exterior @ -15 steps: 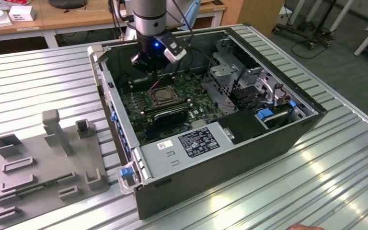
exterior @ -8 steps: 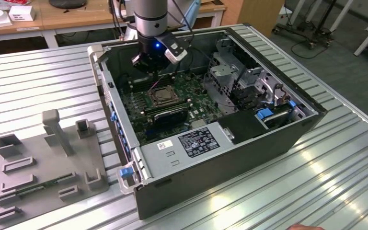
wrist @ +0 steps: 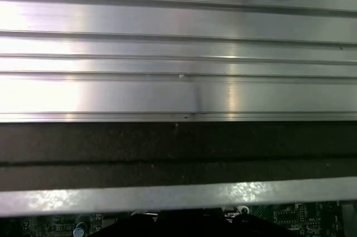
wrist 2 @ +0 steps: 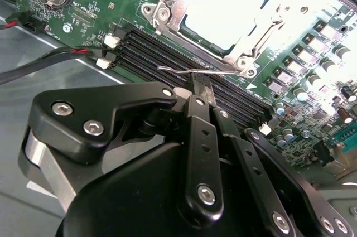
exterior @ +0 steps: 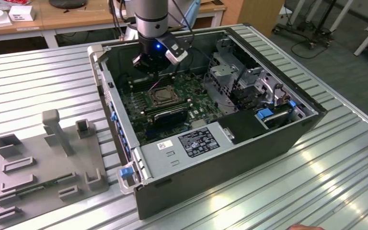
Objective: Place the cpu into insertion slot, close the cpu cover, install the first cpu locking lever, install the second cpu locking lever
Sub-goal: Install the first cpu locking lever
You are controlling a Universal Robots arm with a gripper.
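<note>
The pale cpu [wrist 2: 223, 8] lies in the insertion slot [exterior: 163, 97], cpu cover [wrist 2: 167, 11] closed.

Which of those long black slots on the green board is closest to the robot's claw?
The innermost memory slot, nearest to the cpu. The gripper sits at its edge beside a thin wire lever.

No text can be read here. The power supply box [exterior: 193, 143] carries a label [exterior: 197, 140]. Its print is too small to make out.

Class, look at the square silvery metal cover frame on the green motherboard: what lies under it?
Through the square silvery metal cover frame's cut-out, the pale silvery CPU face shows. The black-framed socket beneath is covered and unseen.
</note>
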